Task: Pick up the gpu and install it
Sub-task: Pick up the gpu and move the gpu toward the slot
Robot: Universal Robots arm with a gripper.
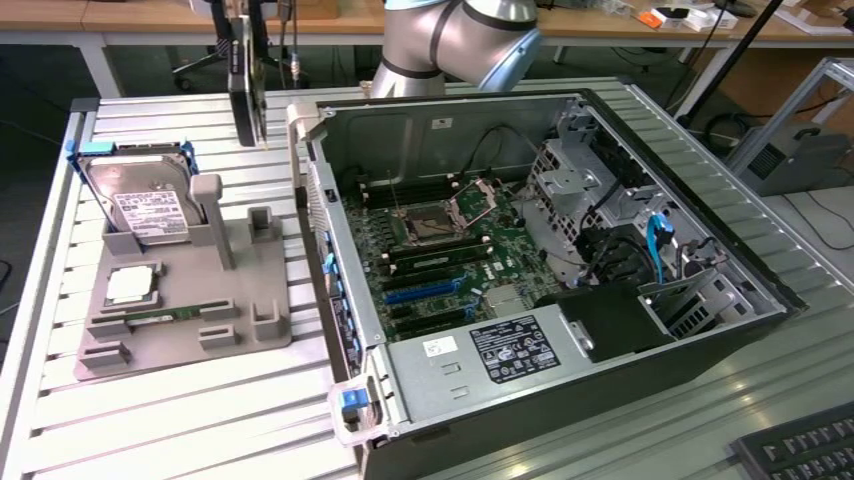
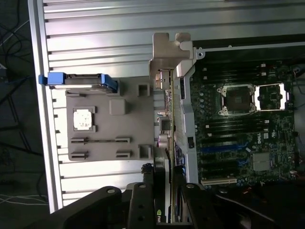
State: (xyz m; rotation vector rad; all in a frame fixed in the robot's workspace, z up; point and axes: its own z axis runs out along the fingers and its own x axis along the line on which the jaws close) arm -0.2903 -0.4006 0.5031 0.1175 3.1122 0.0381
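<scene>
Gpu point(image 1: 244, 80) point(image 2: 167, 124) clamped edge-on between fingers of gripper point(image 2: 166, 193), hanging upright over slatted worktop point(image 1: 174, 420) near its far edge. Sits above gap between grey parts holder point(image 1: 254, 280) and wall of open computer case point(image 1: 320, 230). Case corner just beside card's lower end. Hard drive point(image 1: 144, 200) upright in holder, well apart. Arm point(image 1: 461, 40) above case's far wall, wrist pointing down.

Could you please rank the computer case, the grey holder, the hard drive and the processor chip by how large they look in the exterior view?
Largest to smallest:
1. computer case
2. grey holder
3. hard drive, standing in the holder
4. processor chip, clearly smallest
No two look alike in size.
</scene>
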